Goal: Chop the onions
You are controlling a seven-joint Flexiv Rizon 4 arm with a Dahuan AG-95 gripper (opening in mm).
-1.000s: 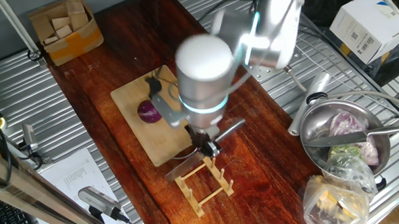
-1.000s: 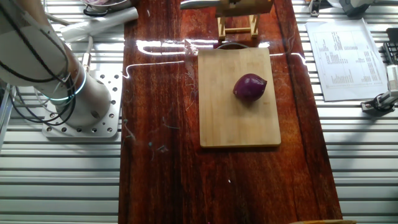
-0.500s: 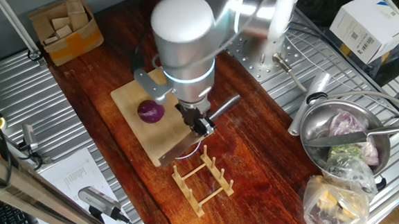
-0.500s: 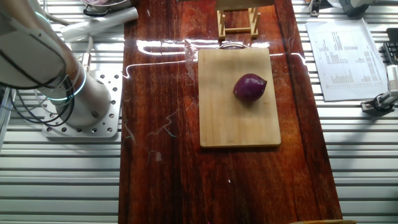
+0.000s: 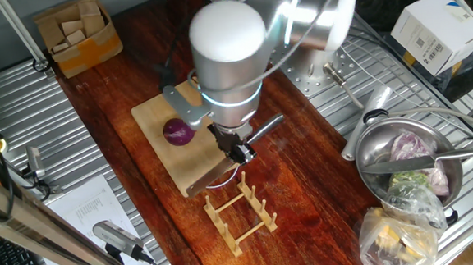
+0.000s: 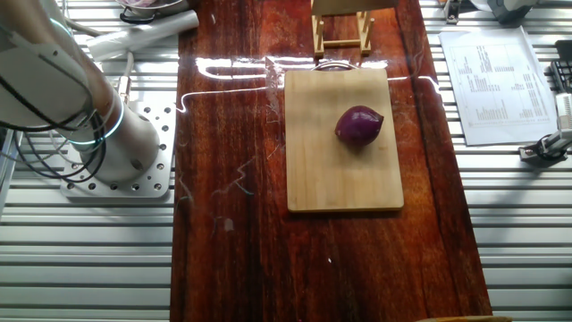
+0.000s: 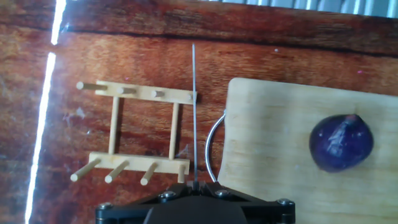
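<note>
Gripper (image 5: 239, 153) clamps knife (image 7: 194, 112), blade edge-on; onion (image 6: 359, 125) tip toward top of hand view.

Arm (image 5: 231, 50): fat silver-grey cylindrical links, rounded white end cap on the big joint, glossy and blurred higher up. Thin glowing cyan ring (image 5: 230, 100) around the wrist joint; a second cyan ring (image 6: 100, 125) near the base. Base (image 6: 125, 152): pale cylinder on a perforated metal plate with rows of holes. Black cables (image 6: 45, 98) loop around the lower link. Gripper (image 5: 236, 149): small, black, blocky. In the hand view, black housing (image 7: 193, 202) with silver screw heads along its top edge.
</note>
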